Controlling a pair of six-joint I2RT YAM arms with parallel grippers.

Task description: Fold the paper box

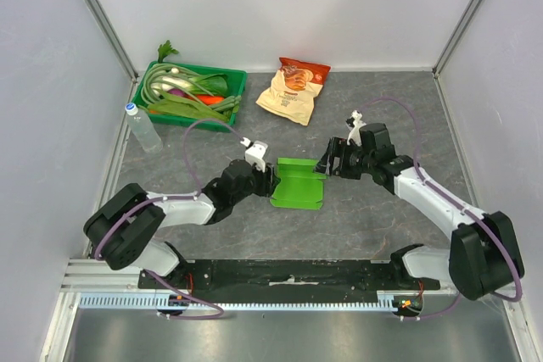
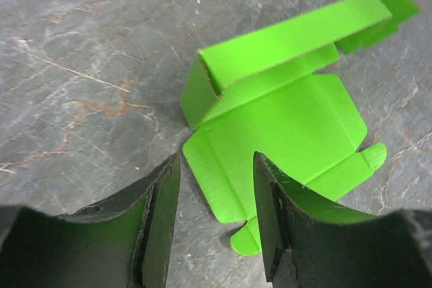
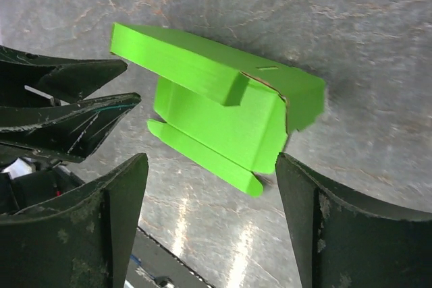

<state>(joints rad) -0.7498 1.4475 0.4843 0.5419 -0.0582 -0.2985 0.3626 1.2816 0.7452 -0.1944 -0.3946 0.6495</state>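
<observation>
On the grey worktop (image 1: 365,209), between the two arms, the paper box (image 1: 299,184) lies half formed. One wall is creased upright and the other flaps lie flat, so most folding seems left. The left claw (image 1: 271,181) and right claw (image 1: 325,167) flank it, both spread, gripping nothing.

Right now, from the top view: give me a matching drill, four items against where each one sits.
Items:
1. paper box
2. snack bag
3. vegetable tray
4. water bottle

Places:
A. far left corner of the table
B. middle of the table
C. left edge, just nearer than the vegetable tray
D. far edge, right of the vegetable tray

Pairs: 1-B, 2-D, 3-A, 4-C
</observation>
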